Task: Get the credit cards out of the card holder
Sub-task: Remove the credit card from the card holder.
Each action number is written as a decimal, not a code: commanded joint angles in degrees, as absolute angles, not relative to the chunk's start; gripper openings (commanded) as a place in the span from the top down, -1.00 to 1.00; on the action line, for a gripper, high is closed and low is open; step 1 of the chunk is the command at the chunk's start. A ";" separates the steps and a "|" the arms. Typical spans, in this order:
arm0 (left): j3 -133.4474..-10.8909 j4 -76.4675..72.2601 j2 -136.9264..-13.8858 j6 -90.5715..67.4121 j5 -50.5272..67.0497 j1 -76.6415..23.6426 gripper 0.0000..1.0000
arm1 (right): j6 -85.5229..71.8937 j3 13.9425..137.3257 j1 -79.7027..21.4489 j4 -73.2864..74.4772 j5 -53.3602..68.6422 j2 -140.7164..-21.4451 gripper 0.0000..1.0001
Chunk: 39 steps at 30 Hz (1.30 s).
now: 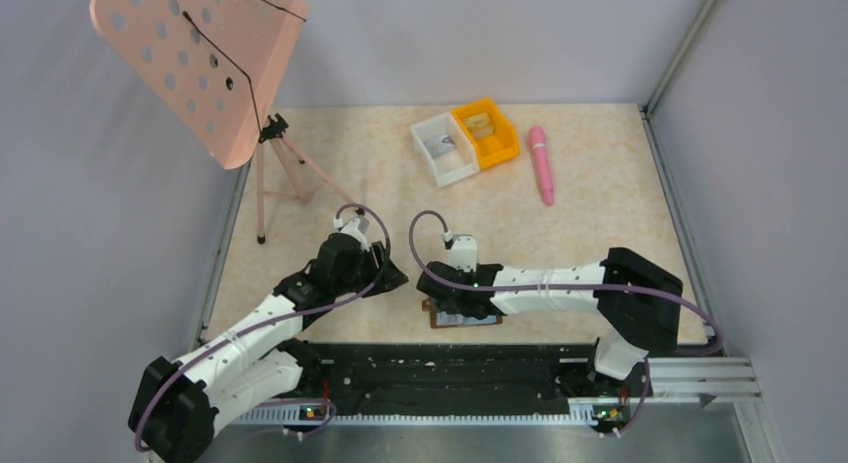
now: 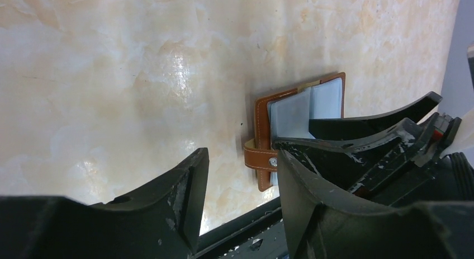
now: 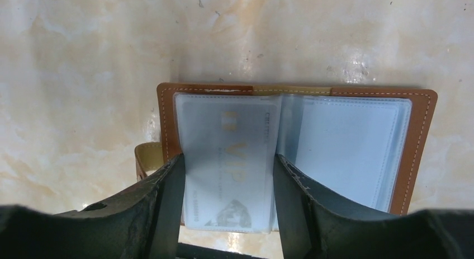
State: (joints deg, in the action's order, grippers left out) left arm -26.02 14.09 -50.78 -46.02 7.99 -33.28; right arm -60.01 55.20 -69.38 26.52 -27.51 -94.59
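Near the front edge of the beige marbled tabletop (image 1: 600, 253), the small brown leather bifold card holder (image 3: 420, 158) lies open and flat, its clasp tab out to one side. A pale grey-blue rectangular credit card (image 3: 223, 130) printed VIP sits in the clear pocket nearer that tab. The right gripper (image 3: 226, 164) straddles this card, one finger at each long edge; whether it pinches it I cannot tell. Just beside the holder, the left gripper (image 2: 239, 155) stands with jaws apart, nothing between them.
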 commanded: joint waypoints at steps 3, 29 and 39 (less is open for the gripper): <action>-26.07 11.71 -52.07 -45.26 10.43 -33.01 -0.08 | -59.65 53.02 -69.90 23.30 -28.02 -90.31 0.08; -25.76 0.68 -58.86 -46.39 24.87 -33.07 -0.01 | -58.77 33.66 -59.89 -5.75 -8.03 -77.61 0.05; -32.15 7.90 -57.61 -44.78 21.57 -33.09 0.16 | -58.25 28.41 -57.54 -13.35 -3.62 -73.39 0.05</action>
